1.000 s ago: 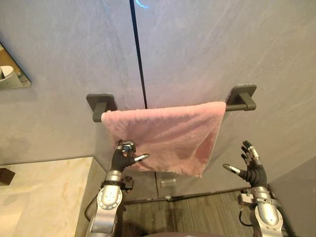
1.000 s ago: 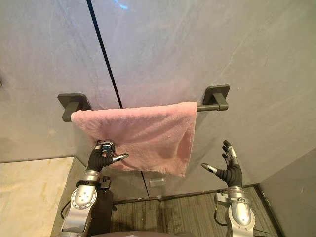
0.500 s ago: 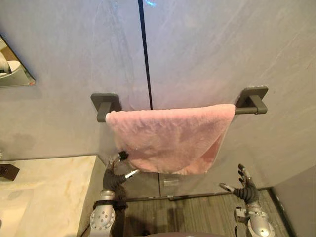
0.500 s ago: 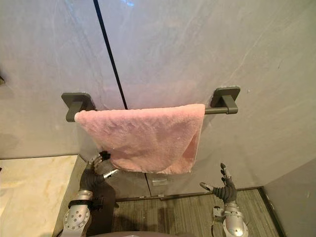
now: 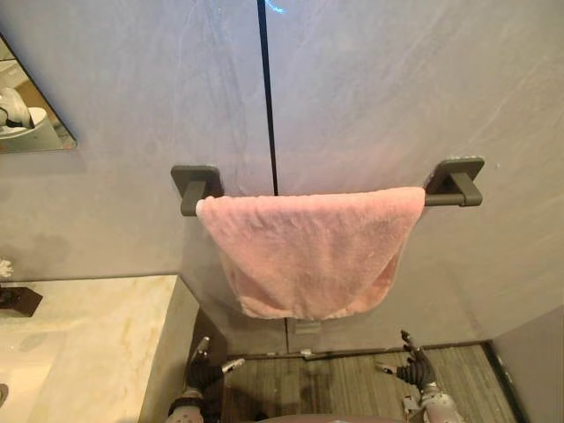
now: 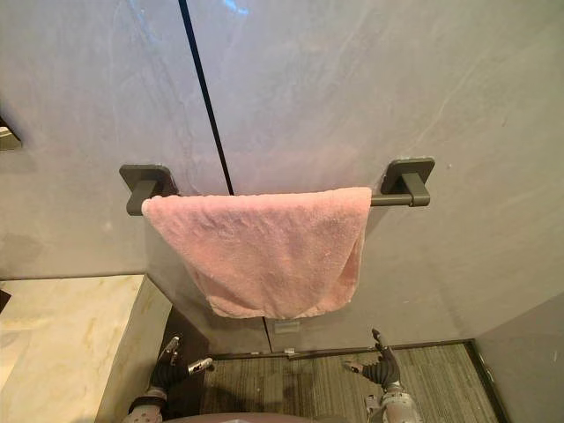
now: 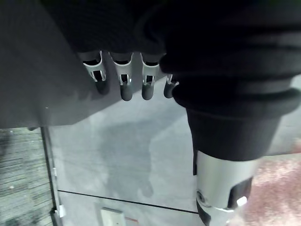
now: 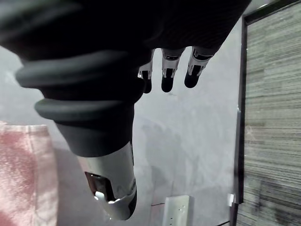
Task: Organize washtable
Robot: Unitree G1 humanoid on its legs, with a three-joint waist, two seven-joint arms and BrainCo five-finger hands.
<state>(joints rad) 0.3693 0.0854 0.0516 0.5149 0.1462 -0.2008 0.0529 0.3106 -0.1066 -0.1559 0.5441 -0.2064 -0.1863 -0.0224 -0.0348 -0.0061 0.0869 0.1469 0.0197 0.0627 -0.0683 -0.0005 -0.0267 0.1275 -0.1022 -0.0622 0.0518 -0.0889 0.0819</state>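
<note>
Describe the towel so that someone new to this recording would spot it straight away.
On the grey stone wall, right of the marble counter, a dark rail spans two square brackets. The pink towel hangs draped over it, the one soft, coloured thing there.

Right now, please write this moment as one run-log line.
pink towel: draped over rail | left robot hand: open, below towel, apart | right robot hand: open, below towel, apart

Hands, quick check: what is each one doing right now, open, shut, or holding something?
Left hand: open, holding nothing.
Right hand: open, holding nothing.
</note>
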